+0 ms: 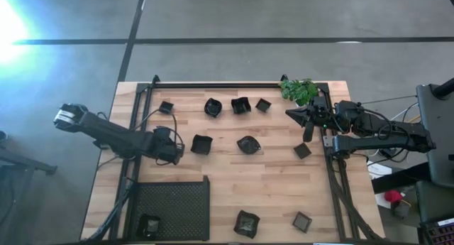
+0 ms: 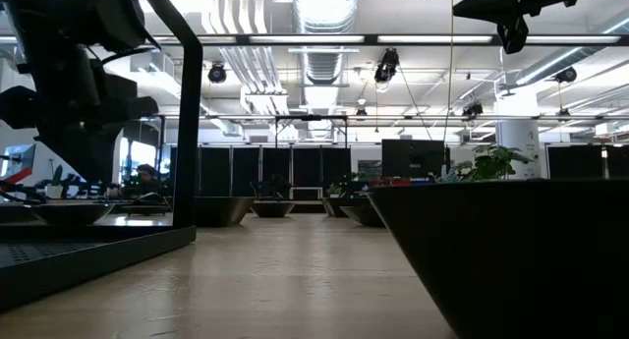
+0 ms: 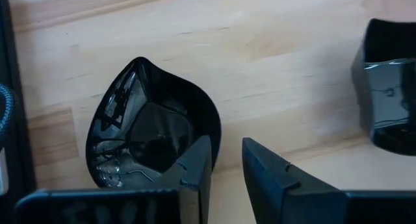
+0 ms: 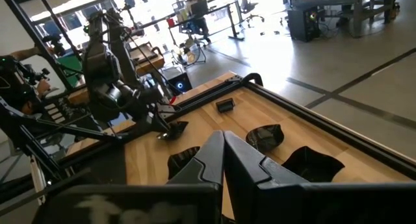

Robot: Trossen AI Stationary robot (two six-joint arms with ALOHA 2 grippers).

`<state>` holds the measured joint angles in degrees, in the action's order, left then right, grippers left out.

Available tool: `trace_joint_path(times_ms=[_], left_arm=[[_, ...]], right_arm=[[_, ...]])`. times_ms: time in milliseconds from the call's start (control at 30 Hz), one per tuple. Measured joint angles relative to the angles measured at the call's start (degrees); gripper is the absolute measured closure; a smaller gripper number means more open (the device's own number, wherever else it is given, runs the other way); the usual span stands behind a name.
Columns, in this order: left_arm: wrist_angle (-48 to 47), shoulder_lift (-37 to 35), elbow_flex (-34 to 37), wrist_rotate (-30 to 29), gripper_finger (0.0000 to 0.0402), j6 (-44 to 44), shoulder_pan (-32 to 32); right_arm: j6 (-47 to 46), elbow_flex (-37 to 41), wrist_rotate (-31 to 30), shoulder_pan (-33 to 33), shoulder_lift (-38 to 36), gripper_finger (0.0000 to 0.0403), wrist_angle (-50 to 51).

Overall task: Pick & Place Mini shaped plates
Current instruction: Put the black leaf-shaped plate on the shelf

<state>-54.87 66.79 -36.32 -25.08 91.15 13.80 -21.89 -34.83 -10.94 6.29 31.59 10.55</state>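
Observation:
Several mini shaped plates, small glossy black dishes, lie flat on the wooden table (image 1: 277,181). One more lies in the black mesh tray (image 1: 177,202) at the near left. My left gripper (image 1: 177,151) points steeply down, open by a narrow gap, at the right edge of a leaf-shaped plate (image 3: 153,130), which also shows as plate (image 1: 201,144). One finger (image 3: 195,172) stands at that plate's rim, the other (image 3: 273,175) over bare wood. My right gripper (image 1: 291,113) hangs shut and level above the far right of the table, holding nothing. My left gripper has one finger at the near rim (image 3: 209,143) of the leaf-shaped plate, coming from above and slanting from the table's left. Bare wood shows between the two fingers. I cannot tell whether that finger touches the rim. The plate lies flat on the table.
A green plant (image 1: 298,90) stands at the far right corner. A row of plates (image 1: 240,105) lies along the far edge, others at mid table (image 1: 248,144) and the near edge (image 1: 247,224). A black frame rail (image 1: 213,84) borders the table.

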Motion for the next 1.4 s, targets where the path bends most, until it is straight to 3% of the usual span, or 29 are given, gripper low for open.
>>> trace_joint_path(times_ms=[333,1167,1400], left_arm=[[0.7,6.1,0.0,0.4,0.0321,0.6,-0.1],[2.8,13.3,0.0,2.8,0.0321,0.8,-0.1],[2.8,14.2,0.0,4.9,0.036,0.1,-0.3]], right_arm=[[0.0,0.0,0.0,0.0,0.0,0.0394,0.0],[0.0,0.0,0.0,0.0,0.0,0.0394,0.0],[0.0,0.0,0.0,0.0,0.0,0.0394,0.0]])
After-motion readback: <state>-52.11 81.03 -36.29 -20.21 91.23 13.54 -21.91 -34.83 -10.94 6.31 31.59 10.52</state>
